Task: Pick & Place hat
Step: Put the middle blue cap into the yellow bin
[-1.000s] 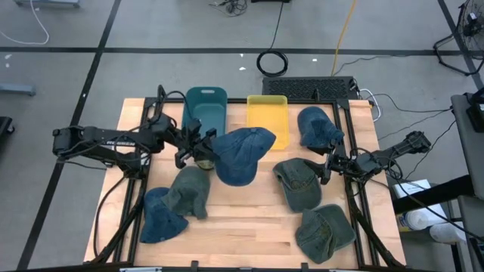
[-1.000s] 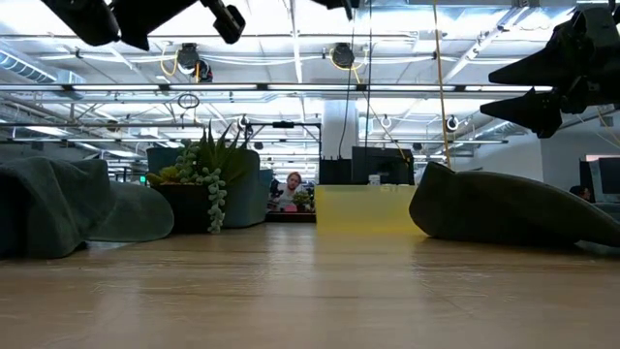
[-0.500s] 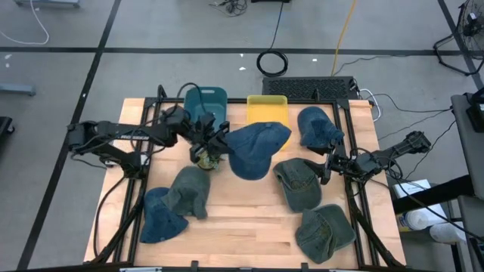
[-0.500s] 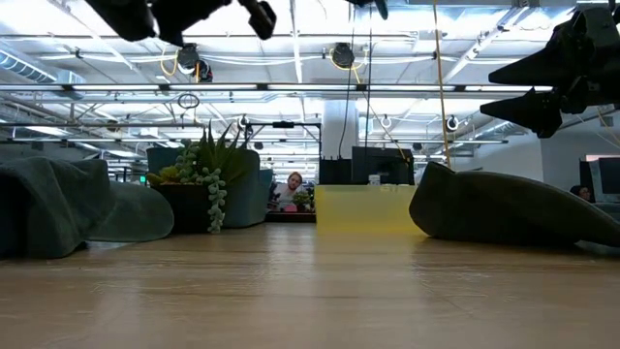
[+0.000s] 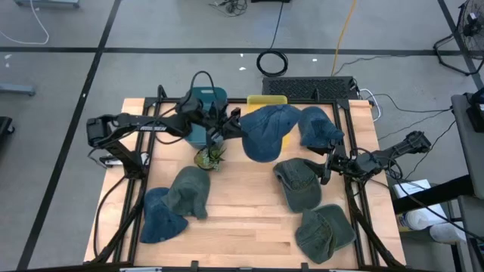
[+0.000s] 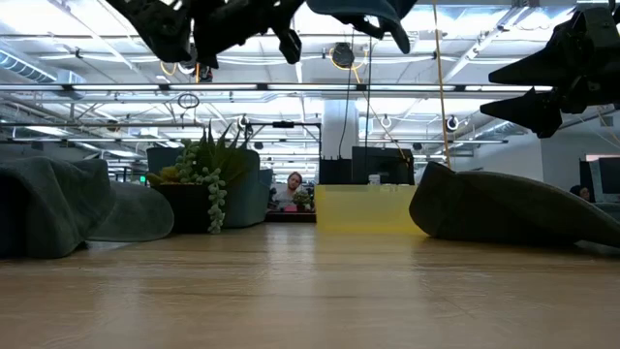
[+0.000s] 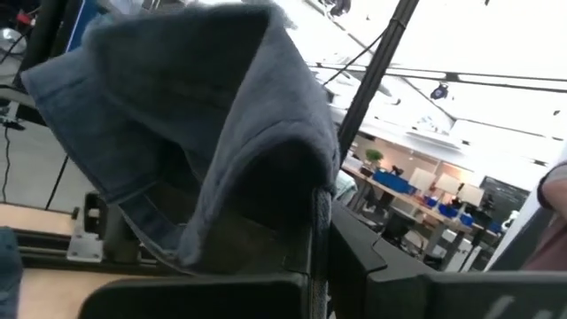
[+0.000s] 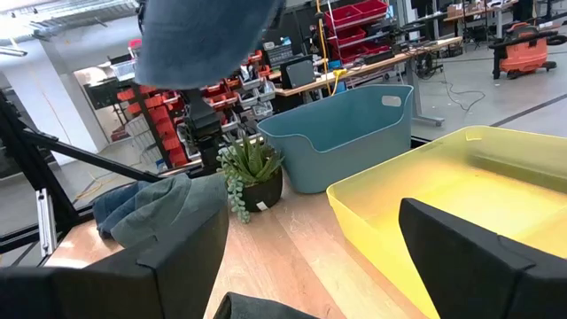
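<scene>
Swinging back from the table's middle, the left gripper [image 5: 230, 121] now pinches the blue hat [image 5: 268, 130] aloft over the yellow bin [image 5: 266, 100]; the right gripper [image 5: 325, 168] waits spread; a thin fabric pinch could slip, dropping it outside.

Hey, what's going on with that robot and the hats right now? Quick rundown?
Left claw shut on blue hat, held above yellow bin. Right claw open, waiting over green hat. Potted plant close below left arm.

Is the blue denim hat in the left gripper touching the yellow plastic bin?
Apart. The low view shows the blue denim hat hanging high above the yellow plastic bin, held by the left gripper.
</scene>
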`<state>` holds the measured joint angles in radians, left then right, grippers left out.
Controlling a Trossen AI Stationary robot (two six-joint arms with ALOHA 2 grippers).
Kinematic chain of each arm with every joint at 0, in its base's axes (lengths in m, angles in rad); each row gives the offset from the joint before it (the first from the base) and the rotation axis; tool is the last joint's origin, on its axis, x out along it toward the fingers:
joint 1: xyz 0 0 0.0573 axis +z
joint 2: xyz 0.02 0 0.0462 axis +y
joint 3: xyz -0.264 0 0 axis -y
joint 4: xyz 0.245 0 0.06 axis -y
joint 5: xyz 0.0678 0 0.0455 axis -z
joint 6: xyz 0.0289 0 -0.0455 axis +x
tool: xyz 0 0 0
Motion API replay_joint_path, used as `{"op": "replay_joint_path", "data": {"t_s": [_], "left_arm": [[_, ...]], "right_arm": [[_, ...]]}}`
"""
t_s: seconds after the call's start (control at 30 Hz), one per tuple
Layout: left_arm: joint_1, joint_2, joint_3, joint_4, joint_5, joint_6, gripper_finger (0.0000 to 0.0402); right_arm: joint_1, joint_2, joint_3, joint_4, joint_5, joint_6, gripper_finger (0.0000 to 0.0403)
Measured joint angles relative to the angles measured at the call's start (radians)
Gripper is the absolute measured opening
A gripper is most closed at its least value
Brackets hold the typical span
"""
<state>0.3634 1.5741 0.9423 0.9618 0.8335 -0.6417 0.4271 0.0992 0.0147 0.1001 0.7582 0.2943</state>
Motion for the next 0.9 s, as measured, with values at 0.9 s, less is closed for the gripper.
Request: {"op": "replay_joint_path", "data": {"t_s": [0.9], "left_arm": [[0.030,0.039,0.011,0.106,-0.030,-0.150,0.0012]], "right_arm": [[0.000,0.000,0.000,0.000,0.000,0.000,0.0320]]}}
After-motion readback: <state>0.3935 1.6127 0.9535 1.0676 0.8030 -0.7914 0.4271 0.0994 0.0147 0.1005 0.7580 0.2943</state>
